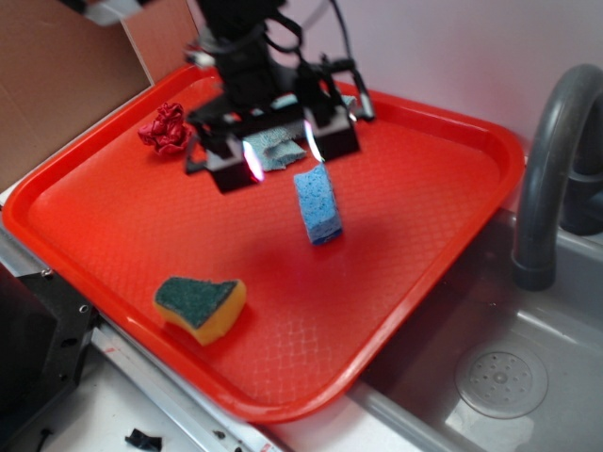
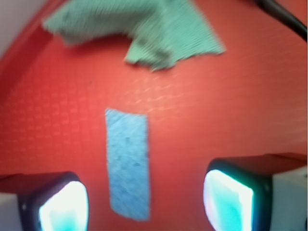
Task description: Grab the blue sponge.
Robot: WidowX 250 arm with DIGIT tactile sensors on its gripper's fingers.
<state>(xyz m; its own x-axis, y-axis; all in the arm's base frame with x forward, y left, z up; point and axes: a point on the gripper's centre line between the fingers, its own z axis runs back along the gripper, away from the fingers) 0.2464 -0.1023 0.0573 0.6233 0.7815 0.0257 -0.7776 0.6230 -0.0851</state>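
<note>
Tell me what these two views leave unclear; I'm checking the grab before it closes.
- Cloth: mostly hidden behind the gripper in the exterior view; blurred in the wrist view.
- Gripper height above the blue sponge: neither view settles it.
- Fingers: cut off by the wrist view's bottom edge.
- Red crumpled thing: too small to identify.

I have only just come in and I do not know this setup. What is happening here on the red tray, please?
A robot arm hangs over a red tray with its gripper open, pads apart. The blue sponge stands on edge on the tray, below and between the pads in the wrist view, not yet gripped. A teal cloth lies beyond it. A yellow sponge with a green top and a crumpled red thing sit elsewhere on the tray. A sink is beside it.
</note>
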